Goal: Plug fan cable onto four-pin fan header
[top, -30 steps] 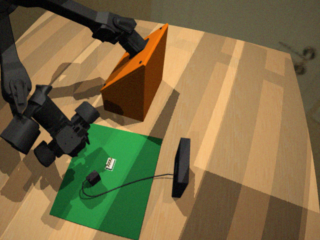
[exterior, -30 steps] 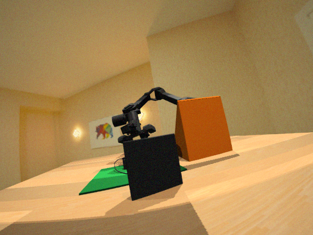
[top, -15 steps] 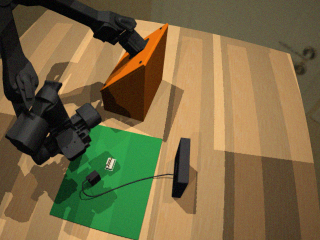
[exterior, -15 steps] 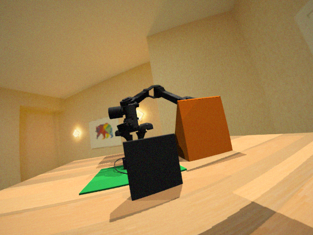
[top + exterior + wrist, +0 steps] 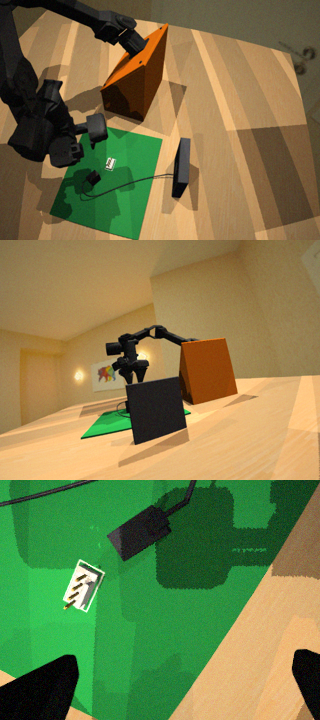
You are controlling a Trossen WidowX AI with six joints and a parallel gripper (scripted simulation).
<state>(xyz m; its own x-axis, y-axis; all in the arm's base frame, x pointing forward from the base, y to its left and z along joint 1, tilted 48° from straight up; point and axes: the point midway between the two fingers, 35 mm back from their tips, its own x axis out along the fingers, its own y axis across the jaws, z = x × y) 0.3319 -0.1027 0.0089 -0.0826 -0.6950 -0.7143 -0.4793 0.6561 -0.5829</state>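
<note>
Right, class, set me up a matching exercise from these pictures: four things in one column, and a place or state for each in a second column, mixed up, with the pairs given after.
Column one:
1. plug
2. four-pin fan header
3. fan
4. claw

Column two:
A. stands on edge on the wooden table, off the board
B. open wide, holding nothing, above the board's edge
C. lies loose on the green board, cable attached
D. white, pins bare, nothing plugged in

Pairs: 1-C, 2-D, 3-A, 4-B
</note>
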